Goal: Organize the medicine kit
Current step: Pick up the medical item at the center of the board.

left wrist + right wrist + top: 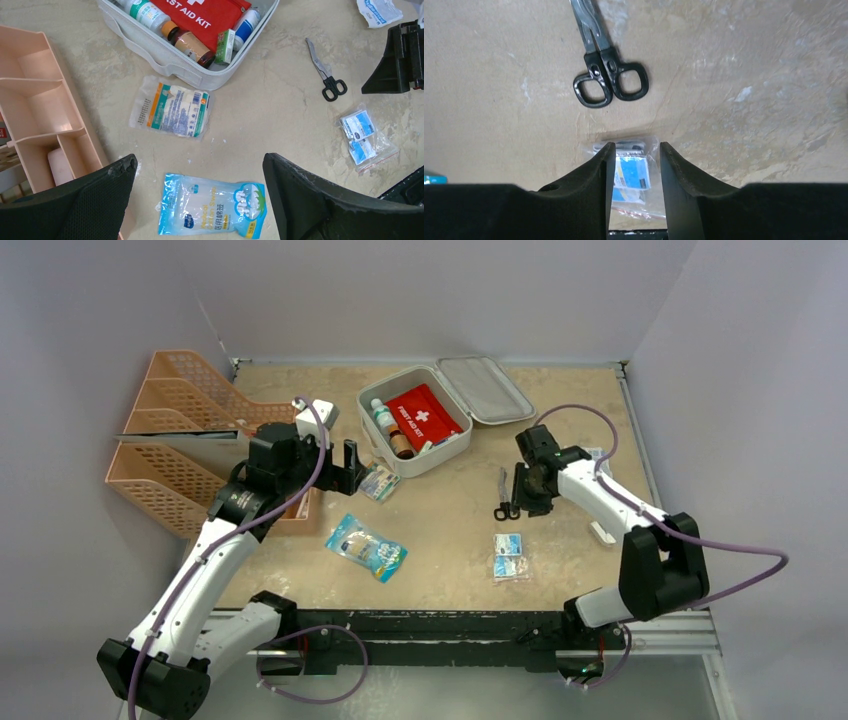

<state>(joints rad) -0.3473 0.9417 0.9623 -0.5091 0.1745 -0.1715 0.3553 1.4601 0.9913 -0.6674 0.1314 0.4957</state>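
The medicine kit (428, 454) lies open at the back centre with its lid (487, 390) flipped back. Inside are a red first aid pouch (425, 415), bottles and small boxes; it also shows in the left wrist view (165, 57). My left gripper (350, 466) (200, 161) is wide open and empty, above a gauze packet (170, 111) and a blue cotton swab bag (212, 205). My right gripper (522, 500) (634, 150) hovers with jaws slightly apart and empty, just near of the black-handled scissors (606, 75) (503, 498). A small zip bag (631, 172) shows between its fingers, on the table.
Orange mesh file trays (170, 440) stand at the left, with a pink divided organizer (45, 115) beside my left arm. The small zip bag (510, 557) lies at the front, just right of centre. A white packet (598, 455) and a small white piece (602, 533) lie at the right.
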